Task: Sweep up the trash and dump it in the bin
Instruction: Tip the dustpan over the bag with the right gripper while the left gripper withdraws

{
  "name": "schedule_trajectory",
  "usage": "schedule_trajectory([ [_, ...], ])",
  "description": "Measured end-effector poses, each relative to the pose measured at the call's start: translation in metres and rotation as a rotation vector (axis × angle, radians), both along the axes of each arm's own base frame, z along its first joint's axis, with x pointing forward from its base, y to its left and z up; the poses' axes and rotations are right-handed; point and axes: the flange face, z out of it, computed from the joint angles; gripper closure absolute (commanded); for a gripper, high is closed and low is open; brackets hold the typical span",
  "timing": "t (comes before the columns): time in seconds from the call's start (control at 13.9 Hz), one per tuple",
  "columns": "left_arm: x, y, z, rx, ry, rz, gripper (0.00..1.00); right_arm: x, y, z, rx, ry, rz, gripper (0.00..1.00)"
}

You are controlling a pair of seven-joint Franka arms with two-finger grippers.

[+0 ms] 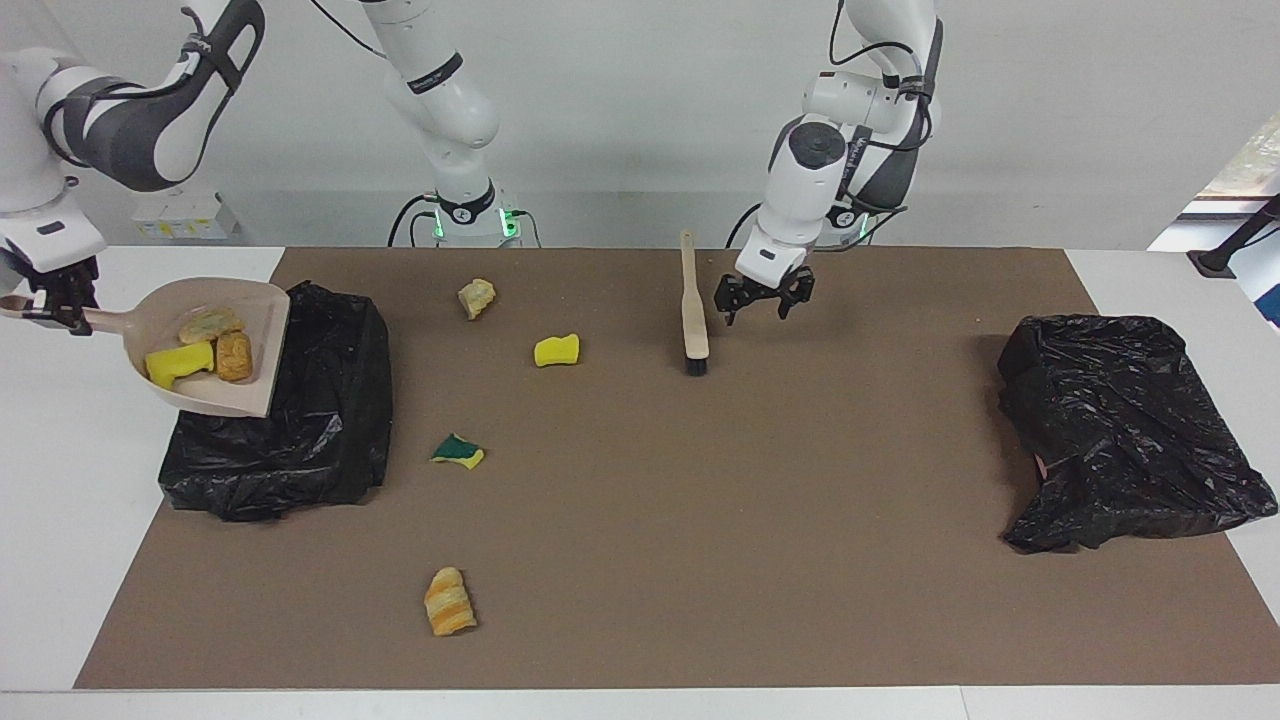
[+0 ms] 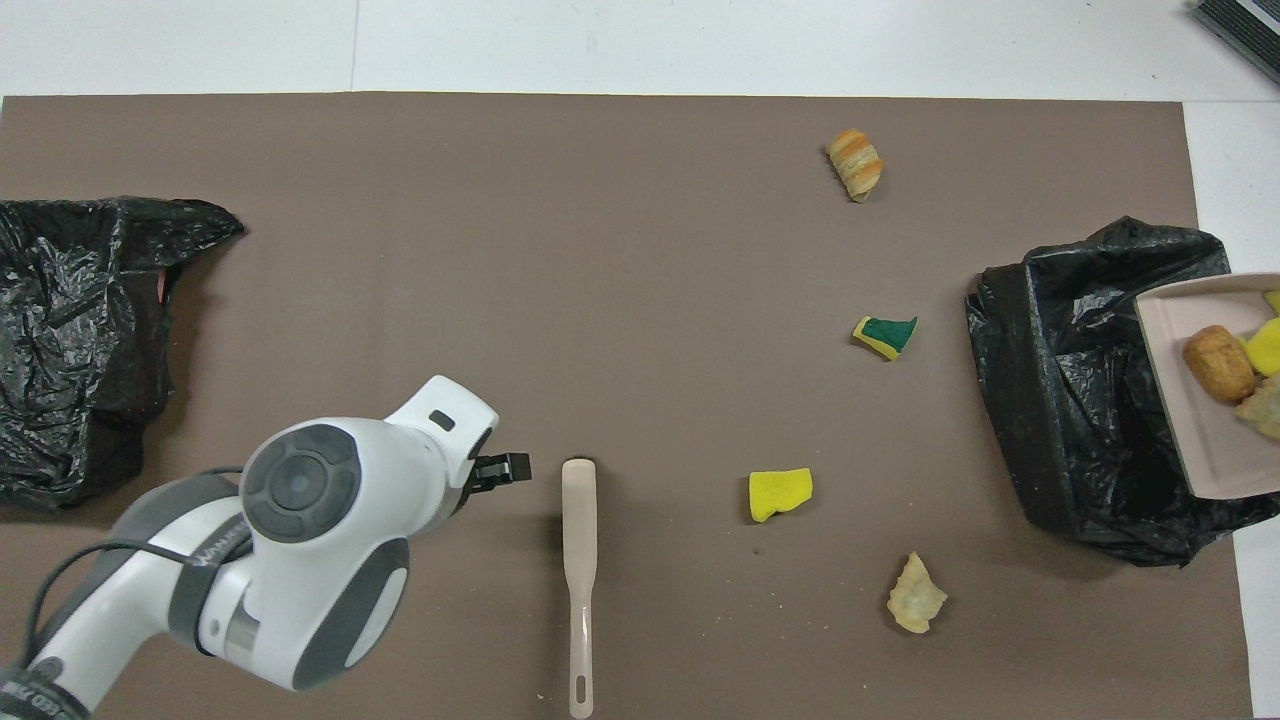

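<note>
A beige dustpan (image 1: 215,345), clamped in the right gripper (image 1: 55,300) over a black bin bag (image 1: 300,420), carries three scraps (image 1: 200,350). The left gripper (image 1: 765,298) hangs with fingers apart beside the brush (image 1: 692,305).

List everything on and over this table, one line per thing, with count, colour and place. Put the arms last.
Trash on the mat: four; striped bread lump, green-yellow sponge bit, yellow sponge bit, tan lump, all toward the right arm's end.
Trash in the dustpan: three; yellow sponge, two tan lumps.
Dustpan: one, beige, raised over the bin bag at the right arm's end.
Bin bags: two, black; one at the right arm's end, one at the left arm's end.
Brush: one, beige, lying on the mat.
Mat: one, brown.
Right gripper: shut on the dustpan's handle.
Left gripper: open, above the mat beside the brush.
</note>
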Motion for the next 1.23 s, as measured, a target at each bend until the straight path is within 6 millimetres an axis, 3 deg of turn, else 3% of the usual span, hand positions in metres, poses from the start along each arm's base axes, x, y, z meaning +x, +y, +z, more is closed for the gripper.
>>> schedule_trajectory([
  [0.22, 0.041, 0.054, 0.031, -0.01, -0.037, -0.036, 0.0, -0.001, 0.023, -0.013, -0.045, 0.025, 0.066, 1.0],
  [0.58, 0.088, 0.132, 0.086, -0.008, -0.029, -0.123, 0.0, 0.008, 0.082, 0.002, -0.253, 0.091, 0.248, 1.0],
  [0.87, 0.106, 0.166, 0.128, -0.011, 0.008, -0.173, 0.0, 0.004, 0.102, 0.007, -0.365, 0.136, 0.32, 1.0],
  [1.08, 0.107, 0.178, 0.164, 0.03, 0.034, -0.201, 0.0, 0.0, 0.111, 0.017, -0.427, 0.144, 0.348, 1.0],
  [1.23, 0.106, 0.181, 0.177, 0.052, 0.031, -0.218, 0.0, 0.0, 0.118, 0.023, -0.463, 0.148, 0.367, 1.0],
])
